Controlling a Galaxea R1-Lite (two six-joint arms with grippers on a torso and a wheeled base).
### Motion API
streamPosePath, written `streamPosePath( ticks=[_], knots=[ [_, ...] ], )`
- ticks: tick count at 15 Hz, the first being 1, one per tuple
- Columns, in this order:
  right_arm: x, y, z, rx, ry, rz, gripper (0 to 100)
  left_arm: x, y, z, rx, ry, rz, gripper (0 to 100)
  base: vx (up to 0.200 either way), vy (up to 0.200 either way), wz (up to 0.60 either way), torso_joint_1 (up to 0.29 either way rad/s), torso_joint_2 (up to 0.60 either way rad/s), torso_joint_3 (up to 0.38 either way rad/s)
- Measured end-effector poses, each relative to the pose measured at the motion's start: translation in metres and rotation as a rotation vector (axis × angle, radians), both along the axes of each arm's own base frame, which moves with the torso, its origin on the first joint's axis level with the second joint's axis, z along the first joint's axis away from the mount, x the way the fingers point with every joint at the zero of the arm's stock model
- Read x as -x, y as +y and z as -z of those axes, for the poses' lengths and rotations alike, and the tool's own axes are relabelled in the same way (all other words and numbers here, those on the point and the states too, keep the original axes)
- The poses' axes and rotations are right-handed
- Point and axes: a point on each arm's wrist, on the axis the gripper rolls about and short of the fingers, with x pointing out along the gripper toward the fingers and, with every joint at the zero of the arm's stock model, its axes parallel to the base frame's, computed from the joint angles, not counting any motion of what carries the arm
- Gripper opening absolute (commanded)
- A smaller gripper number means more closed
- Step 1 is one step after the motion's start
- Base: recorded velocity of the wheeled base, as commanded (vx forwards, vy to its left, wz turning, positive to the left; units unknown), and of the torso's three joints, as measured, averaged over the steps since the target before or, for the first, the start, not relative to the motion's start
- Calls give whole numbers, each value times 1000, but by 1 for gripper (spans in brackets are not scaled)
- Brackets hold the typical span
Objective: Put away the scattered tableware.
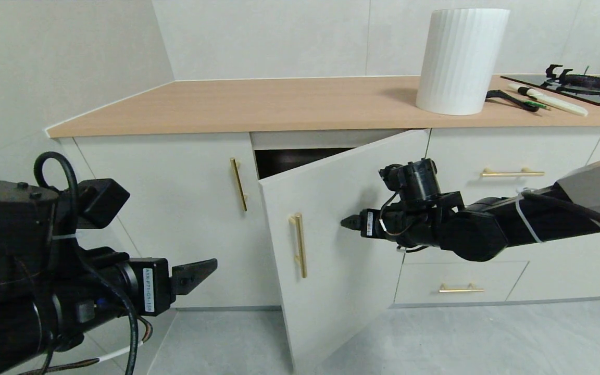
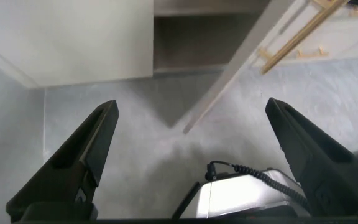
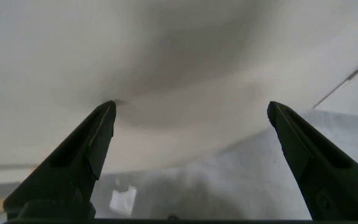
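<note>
Scattered tableware lies on the wooden counter (image 1: 279,104) at the far right: a long cream-handled utensil (image 1: 555,102) and a dark one with green on it (image 1: 520,100). Below, a white cabinet door (image 1: 341,245) with a gold handle (image 1: 300,245) stands partly open, dark space behind it. My right gripper (image 1: 349,221) is open, its tip close to the door's front face (image 3: 185,56), to the right of the handle. My left gripper (image 1: 196,273) hangs low on the left, open and holding nothing, fingers (image 2: 79,162) spread above the floor, the door's edge (image 2: 229,81) ahead.
A tall white ribbed container (image 1: 461,60) stands on the counter beside the utensils. A black stove grate (image 1: 586,82) is at the far right. Drawers with gold handles (image 1: 511,172) are to the right of the open door. A closed door with its own handle (image 1: 238,185) sits left. Grey floor (image 1: 461,338) lies below.
</note>
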Motion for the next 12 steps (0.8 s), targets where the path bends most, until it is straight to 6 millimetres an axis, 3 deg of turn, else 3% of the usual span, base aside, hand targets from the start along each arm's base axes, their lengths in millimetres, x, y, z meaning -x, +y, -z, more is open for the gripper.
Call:
streamPosePath(
  ticks=[6,12],
  knots=[
    [8,24,-7,-133,36,12,100,0,0,-1,4,-3,-1,100,0,0,0,0,0,0],
    [0,44,-14,-282,69,56,100,0,0,-1,4,-3,-2,100,0,0,0,0,0,0]
  ],
)
